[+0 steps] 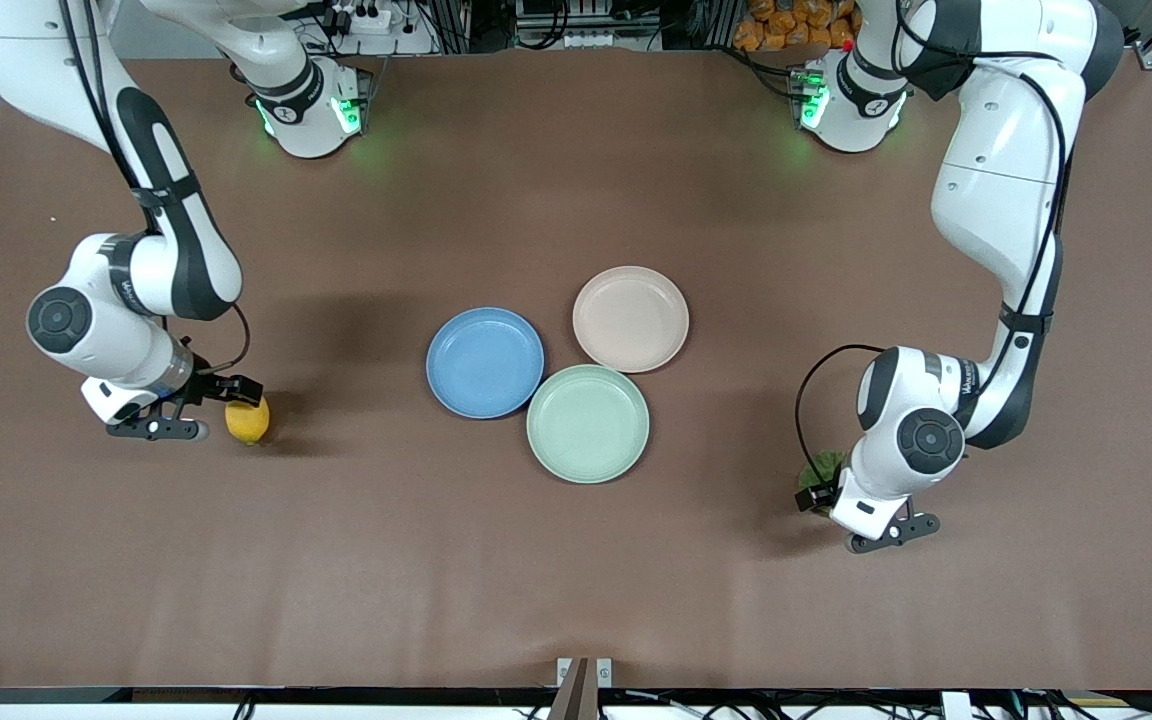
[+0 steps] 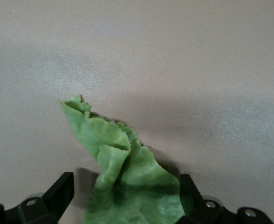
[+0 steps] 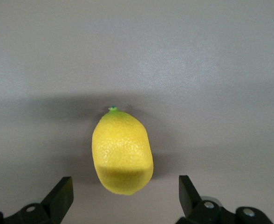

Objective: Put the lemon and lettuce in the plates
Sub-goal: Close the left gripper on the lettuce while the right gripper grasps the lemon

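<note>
My left gripper [image 2: 126, 198] low at the left arm's end of the table, jaws wide, fingers either side of the lettuce [image 2: 123, 172]: wrinkly green leaf, pointed tip, flat on the brown table [image 1: 576, 560], not gripped. My right gripper [image 3: 126, 196] at the right arm's end, jaws wide, lemon [image 3: 122, 152] below and ahead of the fingers, untouched: bright yellow oval, green nub. Mid-table: mint plate [image 1: 587, 423] nearest the front camera, blue plate [image 1: 485, 362], then pink plate [image 1: 631, 318], rims touching.
</note>
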Controlling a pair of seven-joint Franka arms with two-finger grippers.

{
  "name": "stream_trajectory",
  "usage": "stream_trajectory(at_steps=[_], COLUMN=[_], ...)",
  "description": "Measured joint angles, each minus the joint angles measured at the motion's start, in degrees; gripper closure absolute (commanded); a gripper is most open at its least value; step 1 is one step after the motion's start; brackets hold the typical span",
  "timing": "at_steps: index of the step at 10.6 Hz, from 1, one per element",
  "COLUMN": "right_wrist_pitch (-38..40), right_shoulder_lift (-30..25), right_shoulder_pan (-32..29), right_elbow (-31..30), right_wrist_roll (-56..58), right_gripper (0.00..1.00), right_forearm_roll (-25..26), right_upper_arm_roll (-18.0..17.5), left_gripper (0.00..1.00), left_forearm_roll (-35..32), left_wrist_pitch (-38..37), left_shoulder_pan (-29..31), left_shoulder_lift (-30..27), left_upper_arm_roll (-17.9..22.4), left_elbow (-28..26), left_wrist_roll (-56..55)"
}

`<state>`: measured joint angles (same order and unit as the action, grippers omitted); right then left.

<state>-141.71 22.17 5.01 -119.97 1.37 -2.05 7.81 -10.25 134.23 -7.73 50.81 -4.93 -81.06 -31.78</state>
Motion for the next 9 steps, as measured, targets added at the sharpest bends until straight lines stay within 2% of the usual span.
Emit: stream_trajectory(at_steps=[1, 9], right_wrist_pitch=[-1.9, -10.2], right_shoulder_lift=[0.6, 6.4], right_shoulder_pan=[0.0, 1.0], right_elbow=[-0.6, -1.2], right_wrist_roll=[0.0, -0.1], right_gripper=[0.00, 0.00], right_forearm_roll=[0.0, 0.0], right_upper_arm_roll=[-0.1, -0.2], left_gripper=[1.00, 1.00], left_forearm_roll=[-0.3, -2.2], left_wrist_pitch=[0.6, 0.6], left_shoulder_pan=[0.0, -0.3], left_shoulder_lift=[0.2, -0.1], left_upper_arm_roll=[-0.1, 0.1], left_elbow=[0.1, 1.1], left_wrist_roll=[0.1, 0.3])
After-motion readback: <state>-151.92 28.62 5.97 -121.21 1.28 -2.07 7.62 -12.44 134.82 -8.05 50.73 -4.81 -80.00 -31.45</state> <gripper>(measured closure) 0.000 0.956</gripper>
